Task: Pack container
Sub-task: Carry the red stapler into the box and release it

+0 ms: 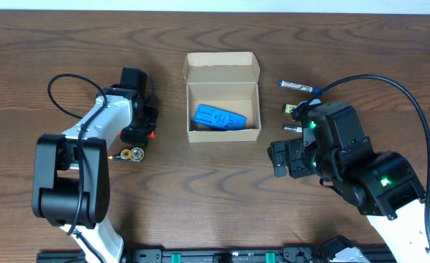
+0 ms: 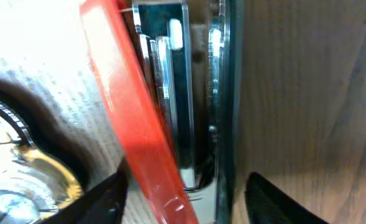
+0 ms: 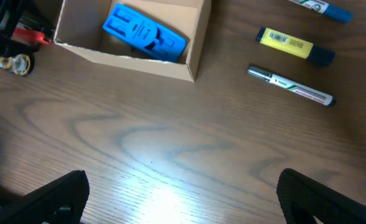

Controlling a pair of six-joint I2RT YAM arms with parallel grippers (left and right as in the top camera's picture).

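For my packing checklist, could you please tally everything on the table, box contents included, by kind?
Markers: 3 (blue-capped marker, yellow highlighter, silver marker)
Cardboard box: 1
Blue plastic item in the box: 1
Red-and-metal tool: 1
Small gold round object: 1
Total: 7

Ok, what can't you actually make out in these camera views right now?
Left wrist: red-and-metal tool, blurred and cut off top and bottom; whether the left fingers touch it is unclear.
Overhead: yellow highlighter and silver marker, partly hidden under the right arm.
Right wrist: print on both, too small to read.
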